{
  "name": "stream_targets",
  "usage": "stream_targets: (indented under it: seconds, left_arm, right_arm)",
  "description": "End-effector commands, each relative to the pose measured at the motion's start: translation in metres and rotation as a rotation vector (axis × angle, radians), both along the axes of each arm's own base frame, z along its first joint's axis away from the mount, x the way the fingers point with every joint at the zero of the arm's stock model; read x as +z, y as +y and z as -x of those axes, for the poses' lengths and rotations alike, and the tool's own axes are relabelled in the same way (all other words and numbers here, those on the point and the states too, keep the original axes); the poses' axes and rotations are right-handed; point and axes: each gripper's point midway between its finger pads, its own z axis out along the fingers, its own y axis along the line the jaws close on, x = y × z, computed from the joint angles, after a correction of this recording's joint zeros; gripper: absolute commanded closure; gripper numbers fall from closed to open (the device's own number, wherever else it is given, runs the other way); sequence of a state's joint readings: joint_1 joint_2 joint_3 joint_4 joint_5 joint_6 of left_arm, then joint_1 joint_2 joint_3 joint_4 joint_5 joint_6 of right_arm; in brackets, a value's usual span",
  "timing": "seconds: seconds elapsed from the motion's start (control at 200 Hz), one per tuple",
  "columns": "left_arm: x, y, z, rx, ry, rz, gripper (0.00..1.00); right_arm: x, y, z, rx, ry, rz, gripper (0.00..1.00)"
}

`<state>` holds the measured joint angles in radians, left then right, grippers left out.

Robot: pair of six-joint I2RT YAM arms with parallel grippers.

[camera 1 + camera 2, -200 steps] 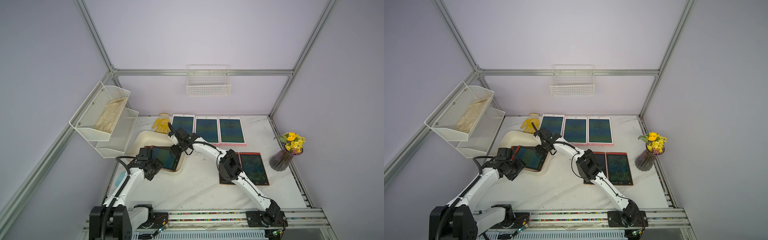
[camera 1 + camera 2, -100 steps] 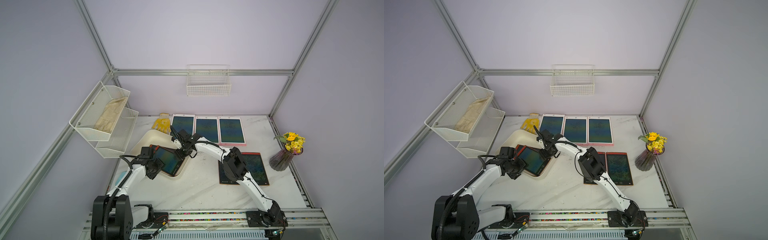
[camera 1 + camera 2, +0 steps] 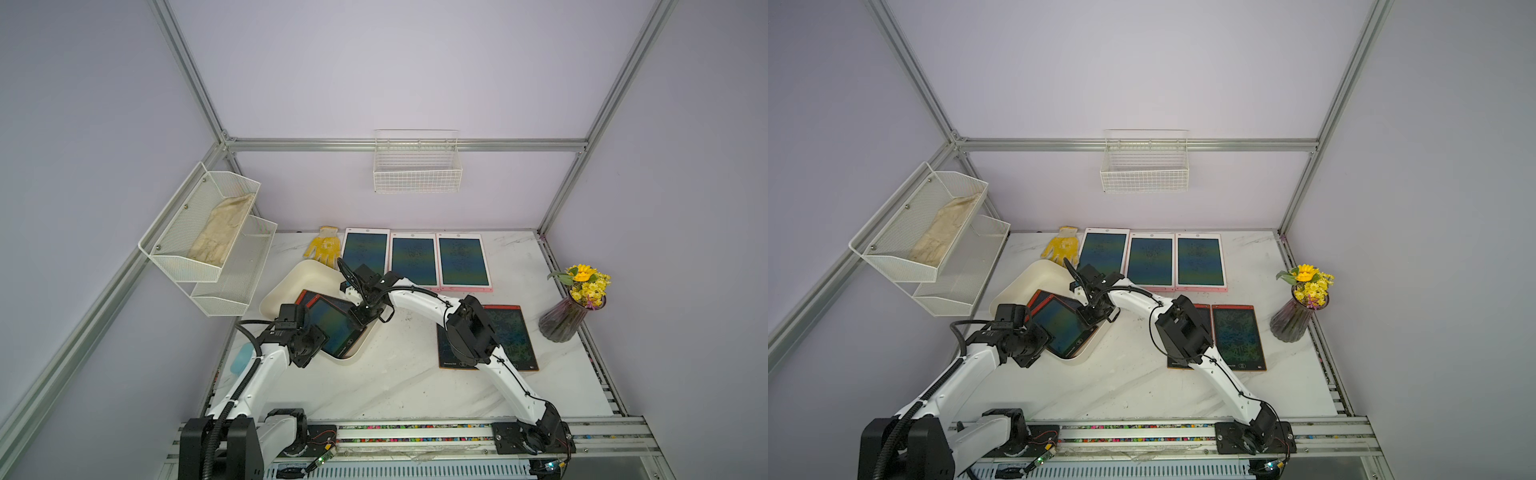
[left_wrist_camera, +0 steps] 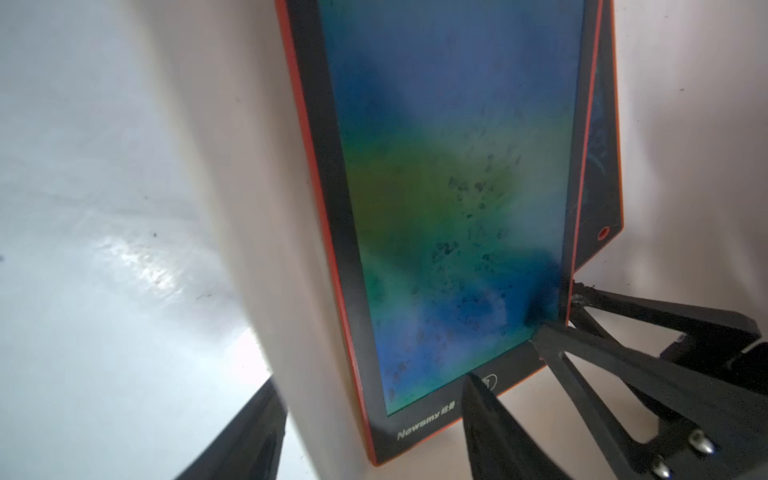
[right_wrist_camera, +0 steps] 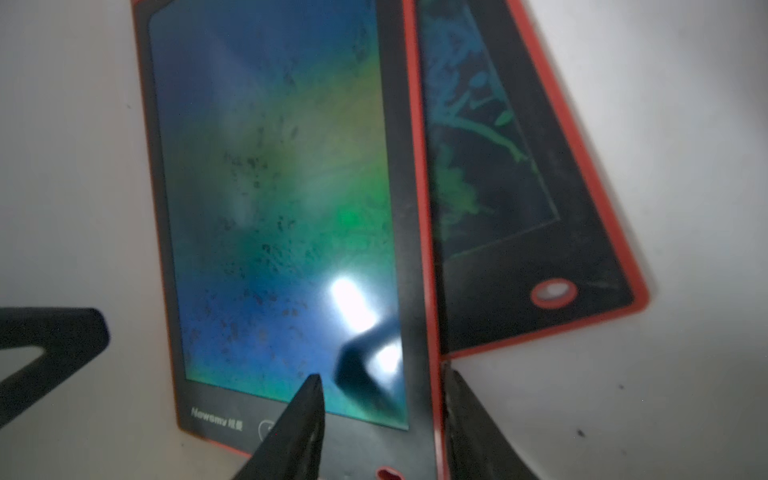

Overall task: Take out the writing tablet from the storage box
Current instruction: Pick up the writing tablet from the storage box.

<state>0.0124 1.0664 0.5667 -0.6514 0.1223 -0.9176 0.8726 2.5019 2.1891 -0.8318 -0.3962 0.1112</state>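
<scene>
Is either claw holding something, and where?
Apparently nothing clamped yet: the right gripper straddles an edge of the top tablet near the bottom corner away from its logo; the left gripper straddles a wall of the box.

The box (image 3: 297,277) sits at 9 o'clock on the table (image 3: 395,386); in it the upper tablet (image 3: 332,328) leans across the lower tablet (image 5: 498,187). From the box: glove (image 3: 325,250) at 12 o'clock, tablet row (image 3: 414,261) at 2, tablet pair (image 3: 509,332) at 3, vase (image 3: 563,324) beyond, shelf (image 3: 208,245) at 10.
</scene>
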Motion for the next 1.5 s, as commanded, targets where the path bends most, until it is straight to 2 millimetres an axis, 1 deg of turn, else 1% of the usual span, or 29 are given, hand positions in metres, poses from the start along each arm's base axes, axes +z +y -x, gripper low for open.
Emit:
stream_targets:
  seconds: [0.0, 0.14, 0.265, 0.415, 0.47, 0.57, 0.7, 0.79, 0.88, 0.995, 1.06, 1.2, 1.37, 1.495]
  left_arm:
    - [-0.013, 0.004, 0.016, 0.038, 0.032, 0.003, 0.34]
    - [-0.016, 0.005, 0.025, 0.051, 0.042, 0.000, 0.34]
    - [-0.016, 0.008, 0.027, 0.060, 0.040, -0.018, 0.33]
    - [-0.016, 0.008, 0.025, 0.056, 0.044, -0.018, 0.34]
    - [-0.017, 0.008, 0.025, 0.052, 0.047, -0.018, 0.34]
    - [-0.018, 0.006, 0.025, 0.047, 0.053, -0.010, 0.34]
    - [-0.020, 0.005, 0.024, 0.040, 0.057, -0.003, 0.34]
    - [-0.020, 0.003, 0.023, 0.037, 0.054, 0.005, 0.34]
    - [-0.019, 0.002, 0.021, 0.035, 0.046, 0.013, 0.34]
    - [-0.018, 0.002, 0.021, 0.036, 0.042, 0.012, 0.34]
    - [-0.017, 0.002, 0.019, 0.037, 0.035, 0.012, 0.34]
    - [-0.015, 0.002, 0.017, 0.036, 0.027, 0.010, 0.34]
    - [-0.013, 0.002, 0.016, 0.033, 0.018, 0.014, 0.35]
    - [-0.006, 0.003, 0.013, 0.038, -0.013, 0.006, 0.35]
  right_arm:
    - [-0.002, 0.007, 0.039, 0.106, 0.101, -0.023, 0.52]
    - [0.005, 0.014, 0.053, 0.169, 0.130, -0.070, 0.53]
    - [0.010, 0.016, 0.065, 0.220, 0.150, -0.106, 0.53]
    - [0.028, 0.021, 0.074, 0.258, 0.179, -0.172, 0.55]
    - [0.033, 0.023, 0.074, 0.260, 0.178, -0.187, 0.55]
    - [0.034, 0.025, 0.072, 0.258, 0.175, -0.193, 0.56]
    - [0.039, 0.030, 0.071, 0.256, 0.179, -0.216, 0.59]
    - [0.043, 0.032, 0.067, 0.248, 0.160, -0.223, 0.62]
    - [0.050, 0.036, 0.064, 0.247, 0.146, -0.242, 0.66]
    - [0.067, 0.042, 0.065, 0.254, 0.143, -0.288, 0.68]
    - [0.075, 0.044, 0.065, 0.264, 0.142, -0.313, 0.68]
    - [0.085, 0.046, 0.067, 0.275, 0.140, -0.338, 0.68]
    - [0.085, 0.047, 0.064, 0.256, 0.134, -0.337, 0.70]
    - [0.082, 0.049, 0.064, 0.259, 0.143, -0.342, 0.72]
